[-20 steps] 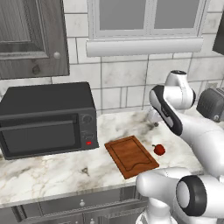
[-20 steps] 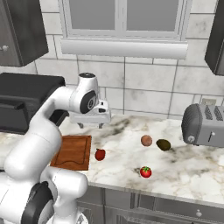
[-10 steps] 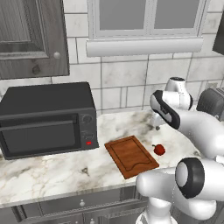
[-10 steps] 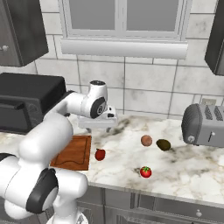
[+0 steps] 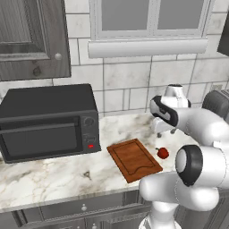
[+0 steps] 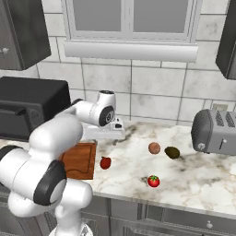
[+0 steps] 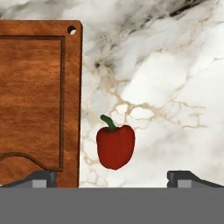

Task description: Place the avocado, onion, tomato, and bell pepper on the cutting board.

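Starting at the left of the right base view, a black microwave (image 6: 27, 108) is sitting on the marble counter (image 6: 203, 179). Next to it the cutting board (image 6: 79, 159) is lying flat, and nothing is resting on it, so by my reading none of the four placements is done yet.

Just right of the board, the bell pepper (image 6: 105, 162) is lying on the counter, close to the board's edge but not touching it. The pincer (image 6: 107, 133) is hanging above this spot. In the hand view its two tips are showing far apart at the bottom, spread wide and holding nothing, with the bell pepper lying between them and the board running along the left.

Further right, the onion (image 6: 154, 148) and the avocado (image 6: 172, 152) are sitting side by side near the middle of the counter, and the tomato (image 6: 153, 181) is sitting nearer the front edge, apart from both. A grey toaster (image 6: 215, 131) is standing at the far right.

All four items are waiting to be moved. Judging by the aim of the pincer, the bell pepper is likely the first to go.
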Controlling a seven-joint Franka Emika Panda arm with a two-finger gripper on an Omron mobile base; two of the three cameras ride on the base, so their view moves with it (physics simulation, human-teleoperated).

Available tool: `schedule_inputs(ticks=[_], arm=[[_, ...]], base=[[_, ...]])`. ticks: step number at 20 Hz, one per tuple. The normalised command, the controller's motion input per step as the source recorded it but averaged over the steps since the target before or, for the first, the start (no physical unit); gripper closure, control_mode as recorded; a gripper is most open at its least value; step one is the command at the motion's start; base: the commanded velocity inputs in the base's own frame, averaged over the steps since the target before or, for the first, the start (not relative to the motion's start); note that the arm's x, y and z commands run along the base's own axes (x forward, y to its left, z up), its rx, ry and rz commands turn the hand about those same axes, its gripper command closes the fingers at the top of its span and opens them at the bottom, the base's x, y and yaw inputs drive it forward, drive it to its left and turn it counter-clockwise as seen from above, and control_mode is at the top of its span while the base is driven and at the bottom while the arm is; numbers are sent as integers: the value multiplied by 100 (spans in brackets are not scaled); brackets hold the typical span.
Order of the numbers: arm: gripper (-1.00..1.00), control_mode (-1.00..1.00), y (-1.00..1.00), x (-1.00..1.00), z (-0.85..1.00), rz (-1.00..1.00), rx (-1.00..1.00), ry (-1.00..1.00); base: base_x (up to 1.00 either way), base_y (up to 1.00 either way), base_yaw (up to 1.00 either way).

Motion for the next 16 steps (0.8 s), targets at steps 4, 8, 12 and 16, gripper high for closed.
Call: schedule_inputs(ticks=[4,8,12,16], arm=[[-100,-100,0,0,-32,0,0,7],[-100,-100,0,0,-21,0,1,6],[-100,-100,0,0,-16,0,3,4],[-100,-100,0,0,-17,0,2,2]], base=[[0,0,0],[0,0,0],[0,0,0],[0,0,0]])
